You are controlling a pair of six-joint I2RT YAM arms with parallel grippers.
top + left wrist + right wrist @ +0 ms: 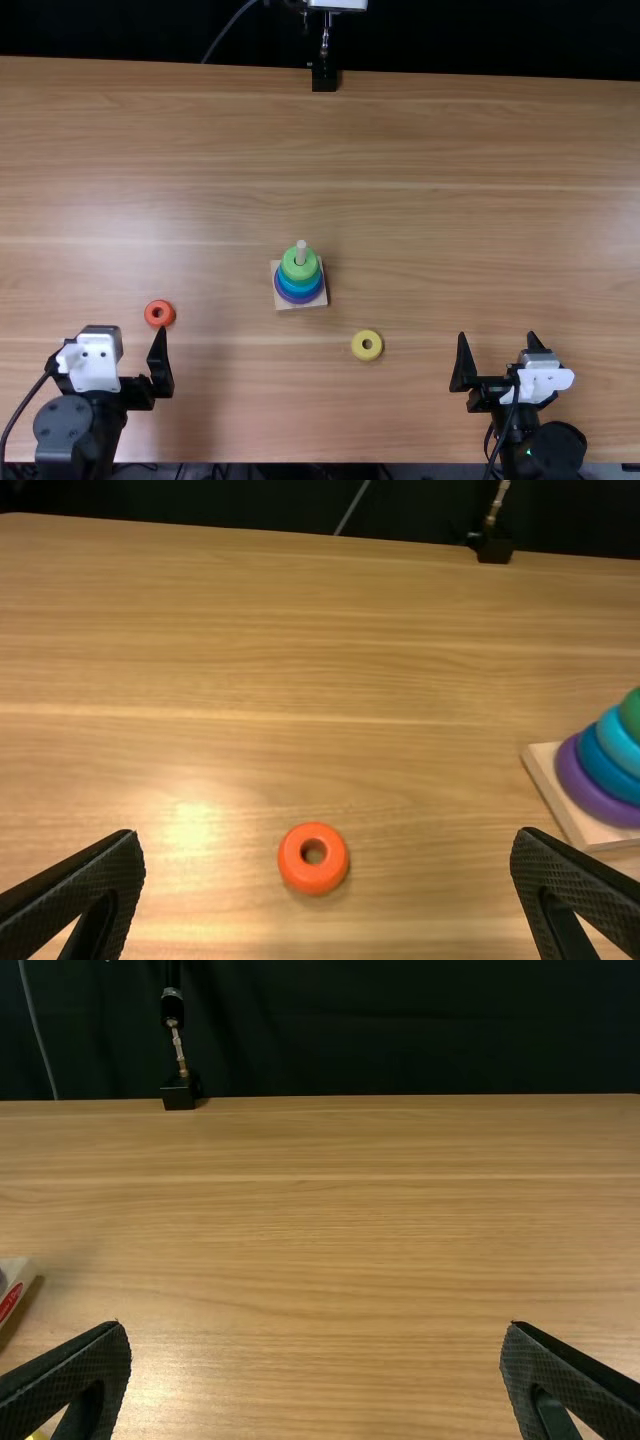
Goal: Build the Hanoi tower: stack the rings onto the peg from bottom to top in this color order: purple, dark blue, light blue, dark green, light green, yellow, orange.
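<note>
In the top view my left gripper (110, 336) stands open near the front left, just short of the orange ring (160, 313). My right gripper (497, 338) is also open, at the front right, away from the yellow ring (367, 345). Mid-table, the peg (301, 251) rises from its square base (317, 298), bearing purple, dark blue, light blue and green rings, with light green (299, 263) uppermost. In the left wrist view the orange ring (314, 859) lies flat beyond the left gripper (328, 832). Nothing is between the fingers of the right gripper (316, 1324).
A black stand (325, 78) is at the table's far edge, behind the peg. The base's corner (15, 1282) shows at the side of the right wrist view. Bare wood (480, 200) lies around the rings and the base.
</note>
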